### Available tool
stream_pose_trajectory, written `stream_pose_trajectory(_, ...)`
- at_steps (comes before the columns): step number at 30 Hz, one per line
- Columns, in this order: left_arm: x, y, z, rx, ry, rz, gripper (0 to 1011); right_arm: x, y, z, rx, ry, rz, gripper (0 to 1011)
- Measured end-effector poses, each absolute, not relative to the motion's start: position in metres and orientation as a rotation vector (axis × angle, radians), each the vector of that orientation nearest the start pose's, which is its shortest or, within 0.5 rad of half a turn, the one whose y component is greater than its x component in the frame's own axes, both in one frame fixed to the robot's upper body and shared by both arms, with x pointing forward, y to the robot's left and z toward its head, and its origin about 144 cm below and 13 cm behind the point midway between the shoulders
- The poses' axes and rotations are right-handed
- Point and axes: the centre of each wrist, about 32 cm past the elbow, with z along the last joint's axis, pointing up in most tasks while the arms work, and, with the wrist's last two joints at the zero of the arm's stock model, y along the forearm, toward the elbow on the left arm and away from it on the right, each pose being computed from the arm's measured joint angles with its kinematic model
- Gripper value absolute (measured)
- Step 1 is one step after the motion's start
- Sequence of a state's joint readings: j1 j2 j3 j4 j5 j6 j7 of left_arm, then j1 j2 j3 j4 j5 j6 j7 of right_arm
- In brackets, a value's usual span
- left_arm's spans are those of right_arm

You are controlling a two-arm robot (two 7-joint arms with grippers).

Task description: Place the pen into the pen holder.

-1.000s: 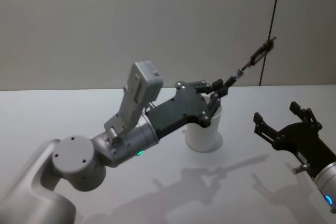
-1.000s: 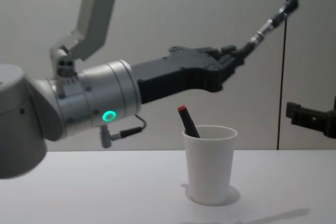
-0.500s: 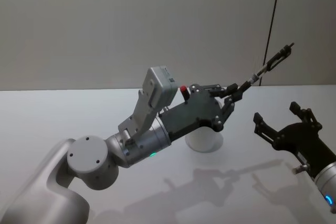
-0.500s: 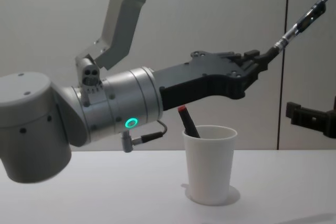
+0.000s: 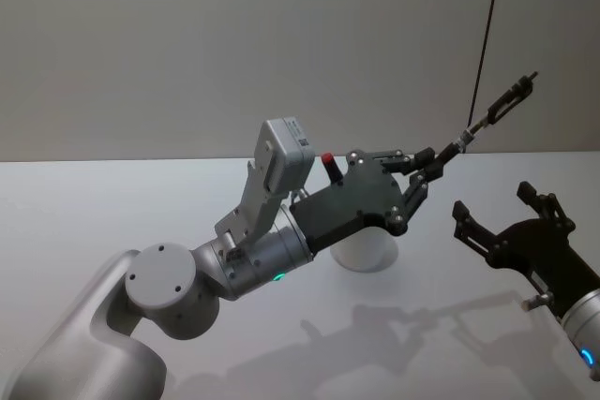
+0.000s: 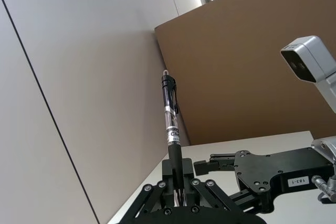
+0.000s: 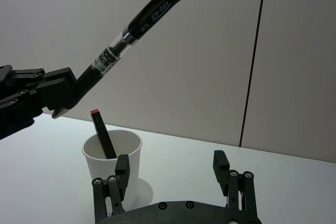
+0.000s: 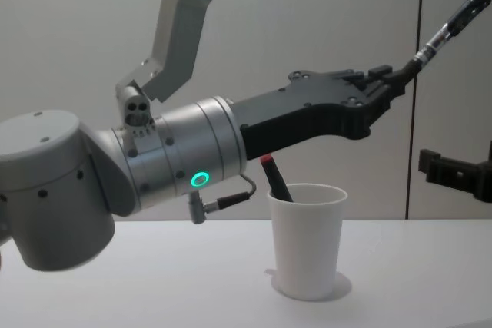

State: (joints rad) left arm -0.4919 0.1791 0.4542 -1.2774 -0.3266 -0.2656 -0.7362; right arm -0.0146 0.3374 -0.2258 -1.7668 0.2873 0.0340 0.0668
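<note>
My left gripper is shut on the lower end of a black gel pen. The pen slants up and to the right, high above the table. The same pen rises from the left gripper in the chest view. The pen holder, a white paper cup, stands on the table below the gripper's palm, partly hidden in the head view. A black marker with a red cap leans inside it. My right gripper hovers open to the cup's right, holding nothing.
The white table spreads out on all sides of the cup. A plain grey wall with a dark vertical seam stands behind. In the left wrist view a brown board sits beyond the right gripper.
My left arm has swung the pen farther right at about the same height, with the gripper now over and past the cup. The right gripper, the cup and the marker stay put.
</note>
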Motion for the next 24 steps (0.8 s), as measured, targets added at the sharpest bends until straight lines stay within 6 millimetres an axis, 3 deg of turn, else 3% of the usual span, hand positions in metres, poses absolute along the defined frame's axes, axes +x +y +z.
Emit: stream_pose_trajectory(24, 0.571, 0.161, 1.215, -0.192, -0.295, 0.436, 103, 0.441, -0.256, 1.201, 0.130, -0.051, -1.097, 1002)
